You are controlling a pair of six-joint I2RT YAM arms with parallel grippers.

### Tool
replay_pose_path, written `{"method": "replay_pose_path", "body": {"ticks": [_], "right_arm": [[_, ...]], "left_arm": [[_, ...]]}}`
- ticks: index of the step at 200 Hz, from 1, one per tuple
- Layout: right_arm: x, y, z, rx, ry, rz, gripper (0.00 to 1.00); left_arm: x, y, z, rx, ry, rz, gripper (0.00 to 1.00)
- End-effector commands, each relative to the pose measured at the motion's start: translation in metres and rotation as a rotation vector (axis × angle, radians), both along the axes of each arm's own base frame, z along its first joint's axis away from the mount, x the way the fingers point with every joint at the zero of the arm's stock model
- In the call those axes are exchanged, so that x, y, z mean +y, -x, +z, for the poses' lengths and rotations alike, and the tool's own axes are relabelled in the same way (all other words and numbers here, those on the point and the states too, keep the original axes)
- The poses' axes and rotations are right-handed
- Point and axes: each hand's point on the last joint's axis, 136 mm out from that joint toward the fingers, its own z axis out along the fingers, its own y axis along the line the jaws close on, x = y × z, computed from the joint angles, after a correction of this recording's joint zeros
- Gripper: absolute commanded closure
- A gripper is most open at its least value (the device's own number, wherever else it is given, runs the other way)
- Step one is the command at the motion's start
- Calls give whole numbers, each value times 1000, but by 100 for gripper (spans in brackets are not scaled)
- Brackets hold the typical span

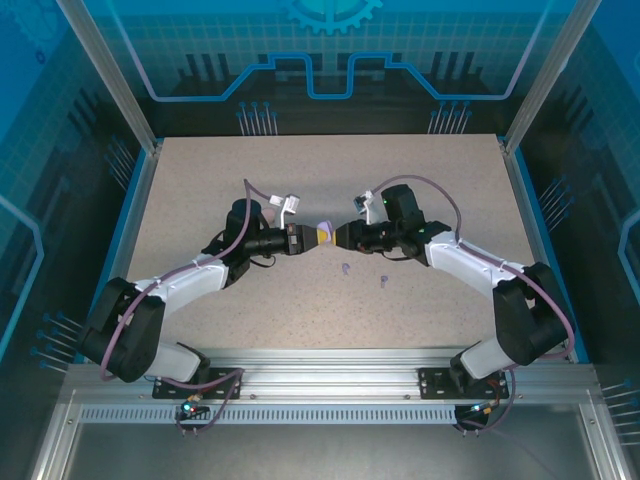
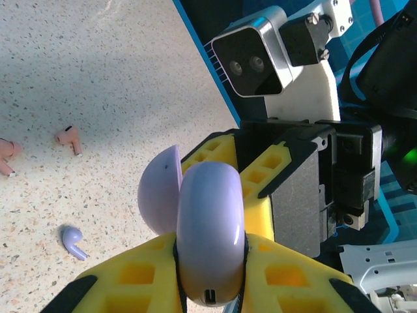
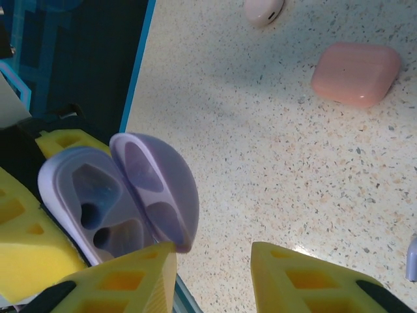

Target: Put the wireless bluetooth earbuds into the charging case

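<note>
My left gripper is shut on the purple charging case, held above the table in the middle. The case's lid stands open, and both wells are empty. My right gripper faces the case from the right. It is open with bare table showing between its yellow fingers, and its left finger touches the lid's edge. On the table lie a purple earbud and two pale pink earbuds.
A pink case and a paler one lie shut on the speckled table. Two small buds rest just in front of the grippers. Blue walls ring the table.
</note>
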Motion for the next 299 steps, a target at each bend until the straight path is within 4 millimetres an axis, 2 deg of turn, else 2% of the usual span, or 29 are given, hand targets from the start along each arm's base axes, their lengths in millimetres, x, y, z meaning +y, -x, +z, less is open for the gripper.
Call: {"method": "replay_pose_path", "body": {"ticks": [1, 55, 108, 164, 194, 205, 230, 254, 299], "right_arm": [[1, -10, 19, -38, -47, -11, 65], [-2, -17, 15, -23, -57, -35, 66], [4, -20, 12, 0, -89, -12, 69], [9, -18, 6, 22, -99, 17, 79], [8, -19, 1, 30, -89, 14, 80], [7, -18, -2, 34, -88, 15, 83], [5, -16, -4, 33, -87, 25, 82], [3, -13, -7, 31, -96, 36, 75], [3, -12, -10, 31, -103, 61, 78]], "left_arm": [[-2, 2, 27, -67, 44, -29, 97], [-3, 2, 29, -65, 52, -38, 97], [-4, 3, 31, -68, 59, -38, 97], [-5, 1, 34, -71, 67, -37, 98], [-5, 2, 36, -73, 70, -39, 97], [-5, 2, 36, -74, 69, -38, 98], [-5, 2, 39, -78, 72, -39, 98], [-5, 2, 41, -79, 74, -40, 98], [-6, 2, 44, -82, 80, -43, 98]]}}
